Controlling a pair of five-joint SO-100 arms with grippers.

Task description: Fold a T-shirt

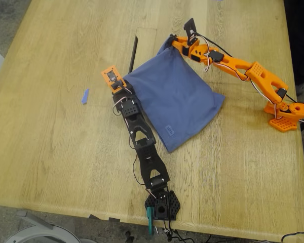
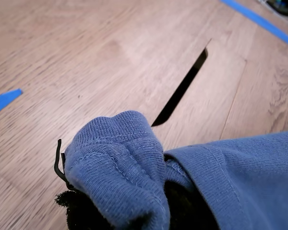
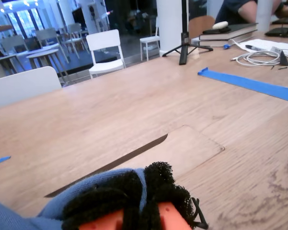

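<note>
The T-shirt [image 1: 172,101] lies folded into a rough rectangle near the middle of the table [image 1: 50,152], set at a slant. A small label [image 1: 167,129] is seen close to its near corner.

The corner of the T-shirt towards the exterior view's left is clenched by my first gripper [image 1: 123,85], on the black arm. In the first wrist view a ribbed, stitched edge of the T-shirt [image 2: 120,158] is bunched over the dark padded jaws of that gripper [image 2: 149,213].

The far corner is pinched by my second gripper [image 1: 171,41], on the orange arm, which reaches in from the exterior view's right. In the second wrist view blue cloth [image 3: 9,215] is pressed between its black foam pads [image 3: 158,184].

A dark slot [image 1: 133,53] is cut into the table just beyond the T-shirt's left corner in the exterior view. A small blue scrap [image 1: 85,96] lies on the wood well to the left of the T-shirt.

Further off, a long strip of blue tape [image 3: 249,84], a coil of white cable [image 3: 259,57], a tripod [image 3: 185,45] and white chairs [image 3: 105,45] are seen in the second wrist view.
</note>
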